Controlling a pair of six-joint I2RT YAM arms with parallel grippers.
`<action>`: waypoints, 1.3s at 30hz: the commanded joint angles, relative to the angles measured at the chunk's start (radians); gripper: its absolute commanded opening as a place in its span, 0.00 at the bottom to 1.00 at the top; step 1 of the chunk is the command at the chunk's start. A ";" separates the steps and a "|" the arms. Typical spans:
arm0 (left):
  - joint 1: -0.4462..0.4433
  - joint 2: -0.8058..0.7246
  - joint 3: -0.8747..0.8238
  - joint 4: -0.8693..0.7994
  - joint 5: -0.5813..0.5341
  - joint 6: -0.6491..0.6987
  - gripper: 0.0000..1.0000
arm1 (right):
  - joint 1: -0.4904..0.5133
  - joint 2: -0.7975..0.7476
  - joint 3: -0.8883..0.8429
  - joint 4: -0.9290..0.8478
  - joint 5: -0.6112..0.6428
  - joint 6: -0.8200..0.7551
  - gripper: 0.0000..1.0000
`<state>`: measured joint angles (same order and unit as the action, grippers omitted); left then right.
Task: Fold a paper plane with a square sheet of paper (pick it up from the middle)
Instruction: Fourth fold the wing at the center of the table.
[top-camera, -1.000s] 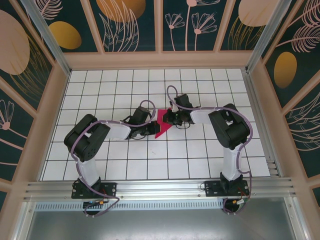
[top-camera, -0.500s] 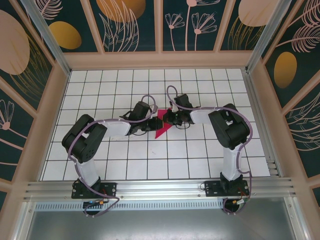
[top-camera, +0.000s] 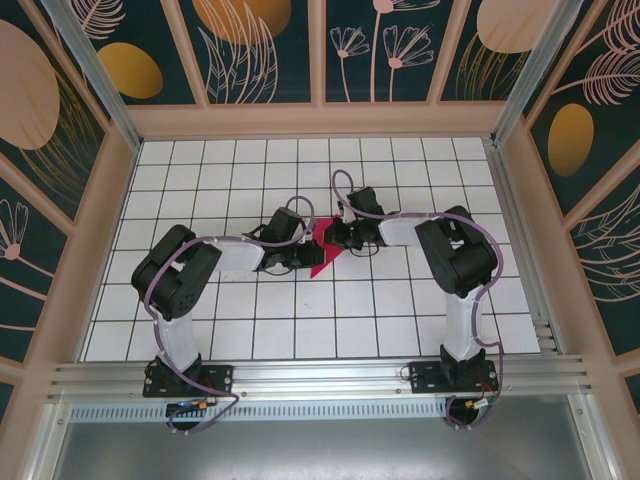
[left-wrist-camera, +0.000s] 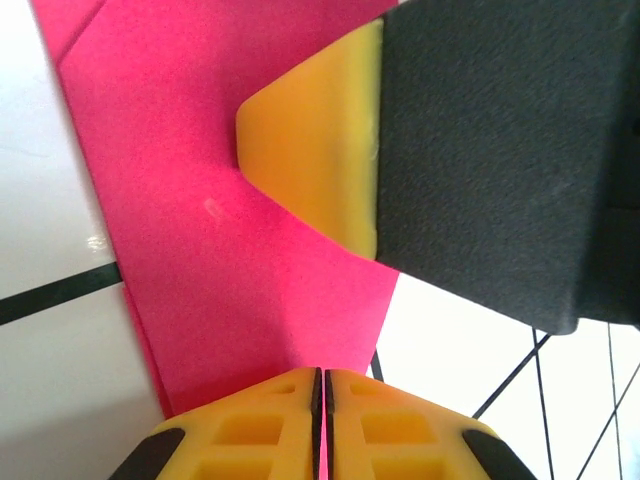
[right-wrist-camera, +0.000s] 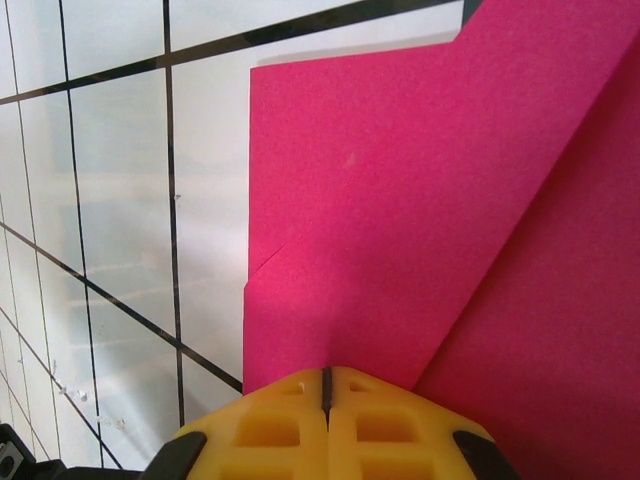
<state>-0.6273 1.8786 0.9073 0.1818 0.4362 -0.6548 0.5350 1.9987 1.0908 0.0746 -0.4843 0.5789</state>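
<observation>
Overhead view. The paper lies partly folded at the middle of the surface, flanked by the left arm from 9 o'clock and the right arm from 3 o'clock. You have bare tiles all round it: toward the far wall at 12, toward both side walls, and toward the rail at 6. No edge of the paper is near a wall.

Left wrist view. The left jaws are nearly closed, with their fingertips at the paper's near edge. You cannot tell whether paper is nipped between them. The paper's left edge crosses a black grid line. The yellow tip of a right finger rests on the pink at 1 o'clock.

Right wrist view. The right jaws are pressed together, and their fingertips meet a diagonal fold edge that runs off toward 1 o'clock. The sheet's straight side edge stands at 11 o'clock, with bare tiles beyond it.

Change over the last second: the left wrist has shifted toward 1 o'clock, farther over the paper, so less pink shows. The right arm has held its place.
</observation>
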 joint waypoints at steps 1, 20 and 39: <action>0.006 0.010 -0.016 -0.068 -0.024 0.026 0.13 | 0.006 0.080 -0.012 -0.087 0.076 -0.014 0.01; -0.001 -0.064 -0.162 -0.033 0.005 -0.004 0.09 | 0.006 0.093 -0.009 -0.092 0.080 -0.007 0.01; -0.003 -0.141 -0.146 0.077 0.040 -0.080 0.14 | 0.006 0.103 -0.005 -0.095 0.079 -0.004 0.01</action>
<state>-0.6270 1.7054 0.7628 0.2470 0.4438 -0.7155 0.5350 2.0129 1.1061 0.0719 -0.4980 0.5797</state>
